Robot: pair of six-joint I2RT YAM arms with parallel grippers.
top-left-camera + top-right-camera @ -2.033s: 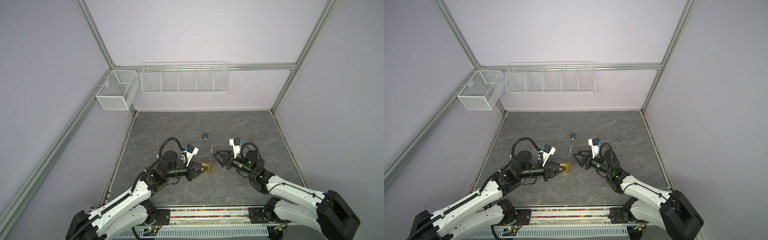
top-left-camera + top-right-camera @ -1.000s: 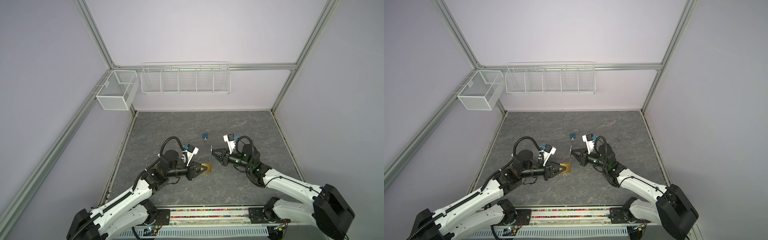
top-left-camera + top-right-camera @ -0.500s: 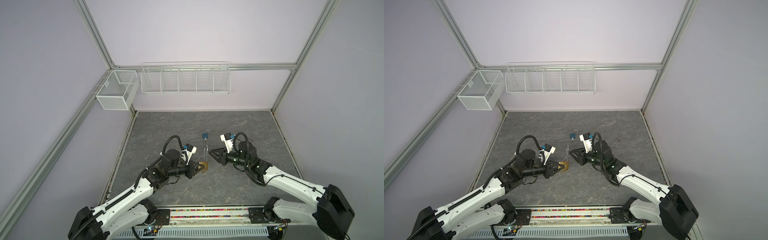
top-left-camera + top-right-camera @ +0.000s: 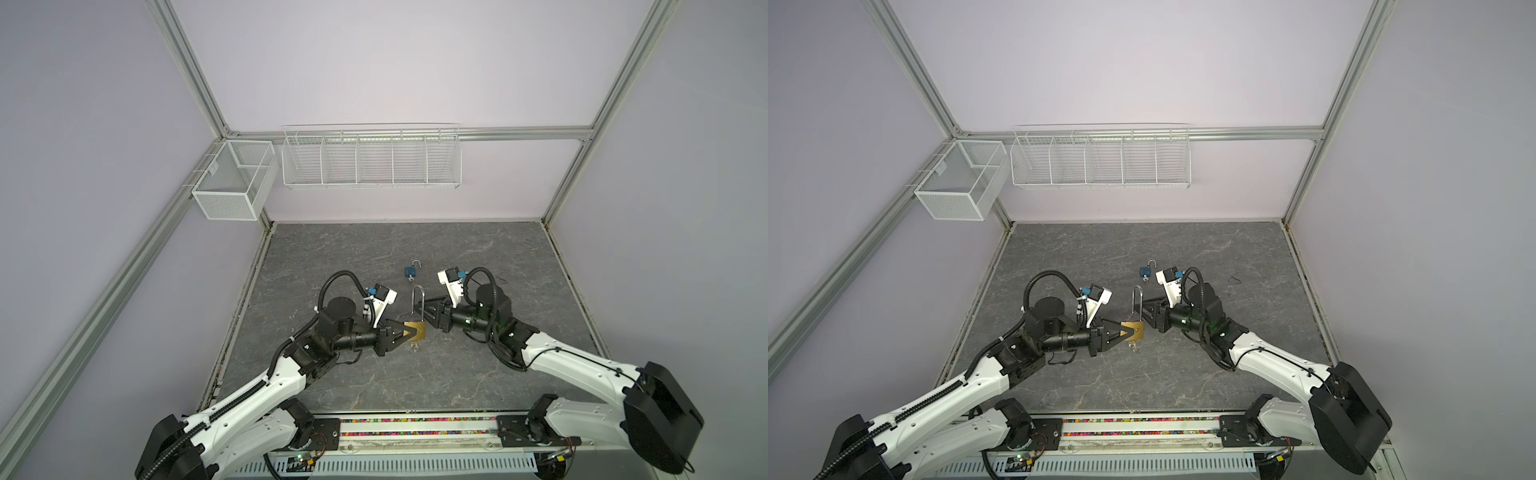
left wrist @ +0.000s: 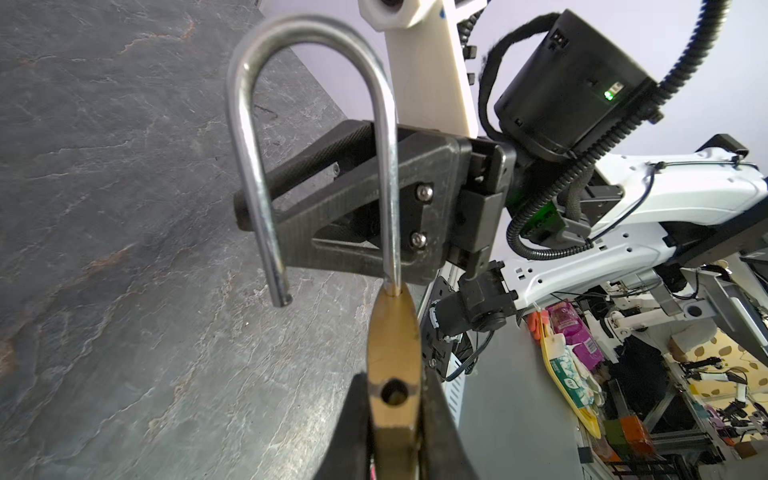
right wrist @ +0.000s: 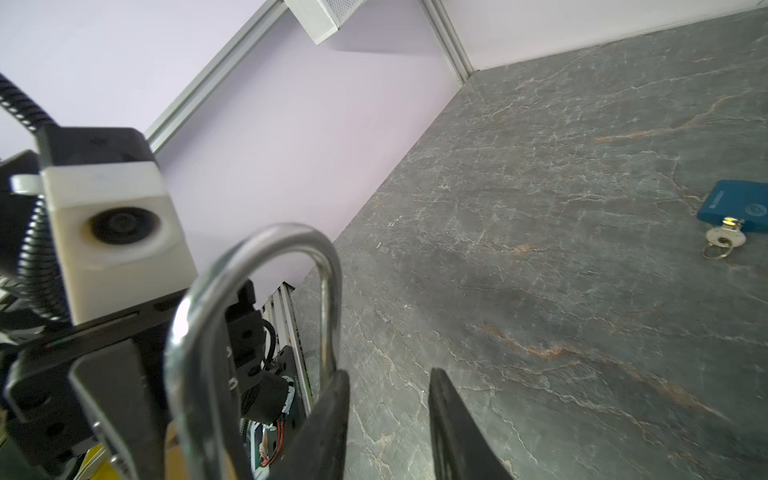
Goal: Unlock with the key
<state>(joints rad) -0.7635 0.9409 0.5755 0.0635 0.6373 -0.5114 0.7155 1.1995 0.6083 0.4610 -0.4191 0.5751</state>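
Left wrist view shows the left tool (image 5: 394, 395) pinching the flat sides of a brass padlock (image 5: 392, 332). The lock is held upright above the table (image 5: 124, 249) about mid-scene, between the two arms. One leg of its steel shackle (image 5: 388, 187) is seated in the body. The other ends free in the air, swung aside and clear of its hole, so the lock reads as already sprung. In a top view a small metal piece, probably the key (image 4: 414, 345), hangs under the body, though it is too small to be sure. The right tool (image 6: 388, 374) sits just right of the shackle, fingers spread, nothing between them. A small blue padlock (image 6: 735, 203) with a second key (image 6: 723, 239) lies on the table farther back, apart from both arms.

The unlocking step looks finished or nearly so. The next move probably calls for the right arm to close its fingers at the shackle. The left pinch should be firm as the lock is lowered to the table.
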